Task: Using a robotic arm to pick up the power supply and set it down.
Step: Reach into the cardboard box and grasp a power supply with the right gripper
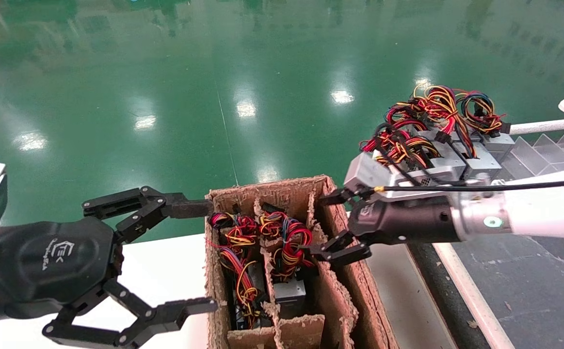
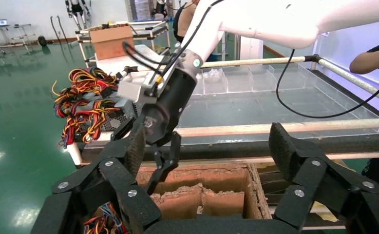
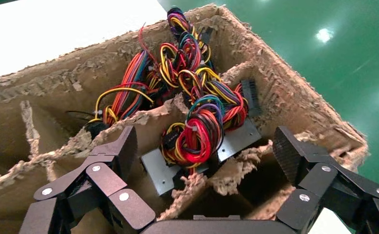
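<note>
The power supply [image 1: 290, 292] is a grey metal box standing in the middle compartment of a torn cardboard box [image 1: 347, 295], topped by a red, yellow and blue wire bundle [image 1: 289, 242]. The right wrist view shows the power supply [image 3: 156, 171] under its red wire loop, below the jaws. The white-sleeved robotic arm [image 1: 529, 215] reaches in from the right. Its right gripper [image 1: 321, 225] hangs open over the box's right side, holding nothing and clear of the wires. My left gripper [image 1: 203, 257], black-sleeved, is open beside the box's left wall.
Another wired grey unit [image 1: 243, 310] fills the box's left compartment. Several more wired units [image 1: 432, 155] sit on a rack behind the right arm, beside clear divider trays [image 1: 543, 148]. The box stands on a white table [image 1: 165, 271]. A person's arm [image 2: 377, 58] shows beyond the rack.
</note>
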